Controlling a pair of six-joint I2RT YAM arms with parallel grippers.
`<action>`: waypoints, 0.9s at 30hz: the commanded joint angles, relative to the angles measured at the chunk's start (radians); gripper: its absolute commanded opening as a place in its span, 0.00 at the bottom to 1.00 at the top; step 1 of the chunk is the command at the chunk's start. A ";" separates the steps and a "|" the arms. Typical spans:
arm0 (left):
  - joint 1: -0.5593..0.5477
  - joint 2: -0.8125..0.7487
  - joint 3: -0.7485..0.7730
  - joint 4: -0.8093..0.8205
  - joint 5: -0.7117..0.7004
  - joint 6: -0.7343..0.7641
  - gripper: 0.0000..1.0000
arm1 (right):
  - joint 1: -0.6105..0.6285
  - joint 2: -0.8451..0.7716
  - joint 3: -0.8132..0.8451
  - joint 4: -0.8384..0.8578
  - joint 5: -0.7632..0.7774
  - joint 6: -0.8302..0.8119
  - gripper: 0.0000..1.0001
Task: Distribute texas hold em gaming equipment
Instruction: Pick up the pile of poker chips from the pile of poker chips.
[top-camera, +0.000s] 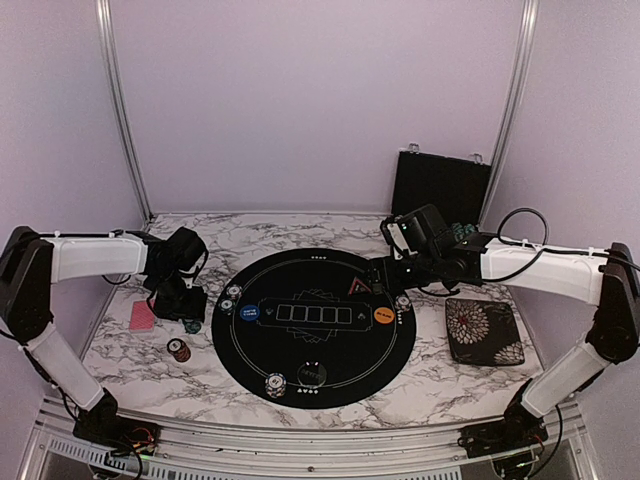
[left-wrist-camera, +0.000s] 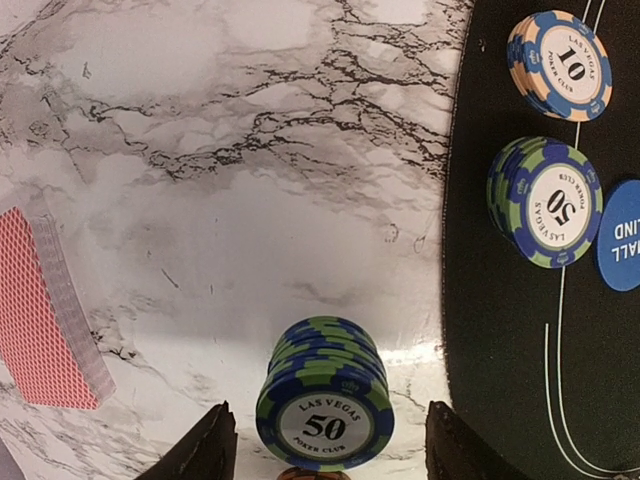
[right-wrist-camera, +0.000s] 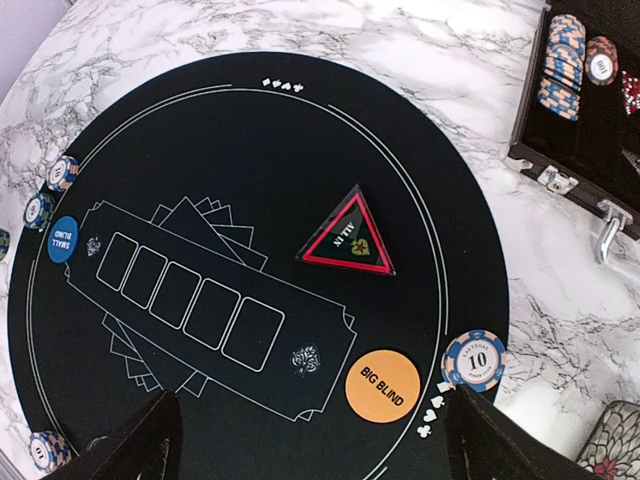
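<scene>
My left gripper (left-wrist-camera: 325, 452) is open and straddles a green-and-blue stack of "50" chips (left-wrist-camera: 325, 400) on the marble, with a gap on each side. A red-backed deck of cards (left-wrist-camera: 45, 310) lies to its left. Another "50" stack (left-wrist-camera: 545, 200), a "10" stack (left-wrist-camera: 560, 65) and the blue small-blind button (left-wrist-camera: 620, 235) sit on the mat's left edge. My right gripper (right-wrist-camera: 315, 450) hangs open above the round black mat (right-wrist-camera: 250, 120), holding nothing. Below it are the orange big-blind button (right-wrist-camera: 381, 388) and a "10" chip (right-wrist-camera: 474, 360). A reddish chip stack (top-camera: 179, 349) stands near the left gripper (top-camera: 185, 300).
The black chip case (top-camera: 440, 185) stands open at the back right with chips inside (right-wrist-camera: 562, 55). A floral black pad (top-camera: 483, 330) lies right of the mat. On the mat are a triangular all-in marker (right-wrist-camera: 348, 238), a black button (top-camera: 314, 373) and a chip stack (top-camera: 275, 384).
</scene>
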 joint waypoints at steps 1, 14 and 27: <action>0.011 0.026 -0.017 0.018 0.011 0.012 0.66 | 0.008 0.001 0.021 0.014 0.000 0.007 0.89; 0.014 0.056 -0.024 0.043 0.016 0.019 0.57 | 0.008 -0.003 0.018 0.011 0.004 0.011 0.89; 0.014 0.052 -0.024 0.039 0.007 0.026 0.46 | 0.008 -0.003 0.014 0.012 0.006 0.011 0.89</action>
